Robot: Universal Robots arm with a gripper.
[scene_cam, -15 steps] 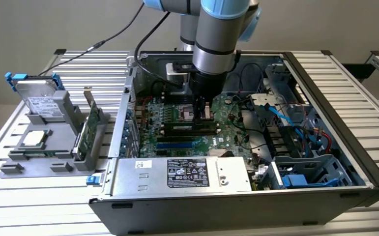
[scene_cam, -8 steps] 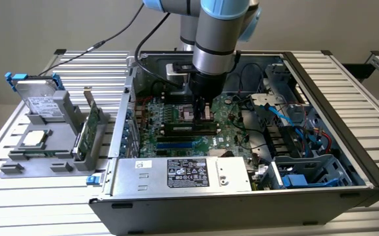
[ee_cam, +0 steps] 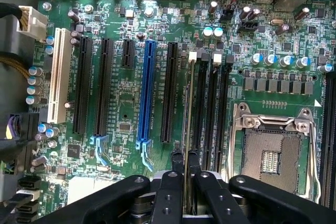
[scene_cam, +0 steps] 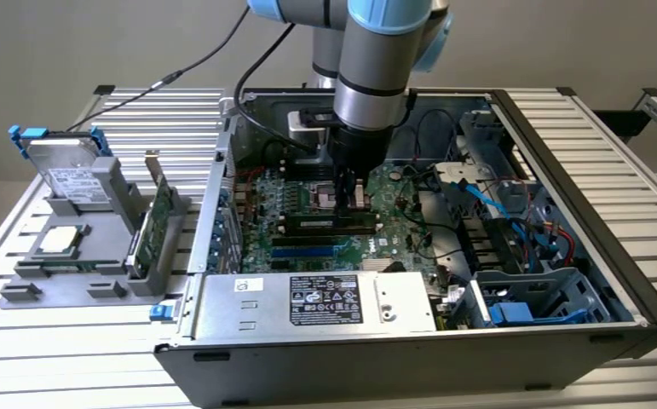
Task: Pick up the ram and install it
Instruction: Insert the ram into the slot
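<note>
The ram (ee_cam: 186, 103) appears edge-on as a thin strip between my two black fingers (ee_cam: 177, 157). My gripper (ee_cam: 185, 156) is shut on it. The stick stands upright along the first of several parallel memory slots (ee_cam: 212, 108), beside the open CPU socket (ee_cam: 273, 150); whether it is seated I cannot tell. In the exterior view the gripper (scene_cam: 347, 200) reaches straight down into the open computer case (scene_cam: 567, 153), and the ram (scene_cam: 325, 223) lies as a long dark strip just under the fingertips on the green motherboard (scene_cam: 305, 192).
A blue slot (ee_cam: 148, 93) and a white slot (ee_cam: 56, 77) run beside black card slots. The power supply (scene_cam: 317, 300) fills the case front, and cables (scene_cam: 510, 213) lie at its right. Outside, a grey holder (scene_cam: 66, 256) carries a hard drive (scene_cam: 66, 175) and an expansion card (scene_cam: 160, 217).
</note>
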